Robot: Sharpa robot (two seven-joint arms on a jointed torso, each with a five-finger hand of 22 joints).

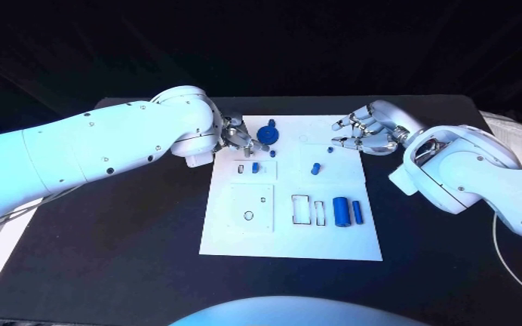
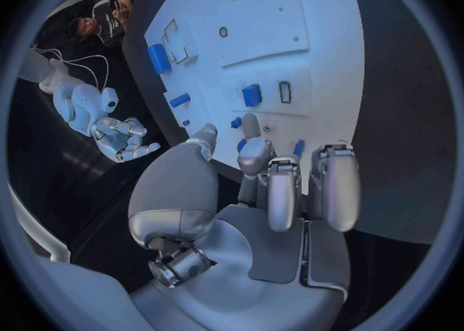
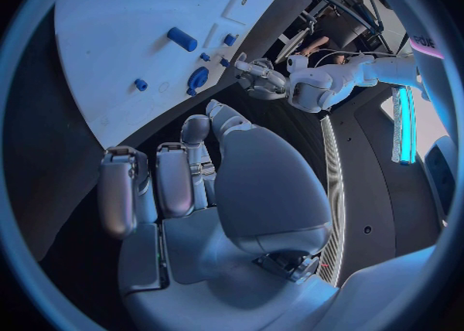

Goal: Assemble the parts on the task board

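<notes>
Two hands at the task board's (image 1: 292, 244) far edge: left hand (image 1: 233, 135) state unclear, right hand (image 1: 363, 133) loosely spread, empty.

The left hand (image 1: 234, 136) crowds the task board's (image 1: 293, 247) far left corner, its fingers (image 2: 254, 149) close over the blue disc-shaped part (image 1: 268, 133) there. The right hand (image 1: 364, 133) hangs by the board's far right corner. Between them stand small blue pegs (image 1: 315, 167); two blue cylinders (image 1: 346, 211) lie toward the right edge. The counter (image 1: 120, 266) lies open along its near edge.
</notes>
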